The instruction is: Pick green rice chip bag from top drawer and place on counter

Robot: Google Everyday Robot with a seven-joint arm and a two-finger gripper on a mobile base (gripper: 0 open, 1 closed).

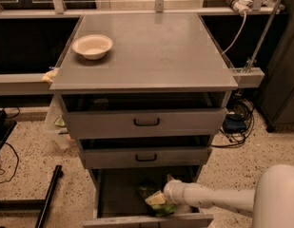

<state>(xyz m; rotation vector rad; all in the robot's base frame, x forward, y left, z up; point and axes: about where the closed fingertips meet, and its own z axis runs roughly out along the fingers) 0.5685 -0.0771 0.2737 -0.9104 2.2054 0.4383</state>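
- Robot's tool [157, 199] sits low in the open bottom drawer [111, 194], on the lime-green glossy foil chip bag [146, 190]; it is open.
- Step judged: grasping. Next needs a firm hold, then a lift to the flat grey counter [151, 51].

You've got a white bowl [92, 46] up top, near the far left corner. Below it, the top drawer [146, 122] and middle drawer [145, 157] sit slightly open. The bottom drawer [119, 194] stands well out, with the gripper [156, 199] down inside it. Black cables [236, 123] tangle on the speckled floor [37, 151] at right, and a black bar [48, 194] lies at left.
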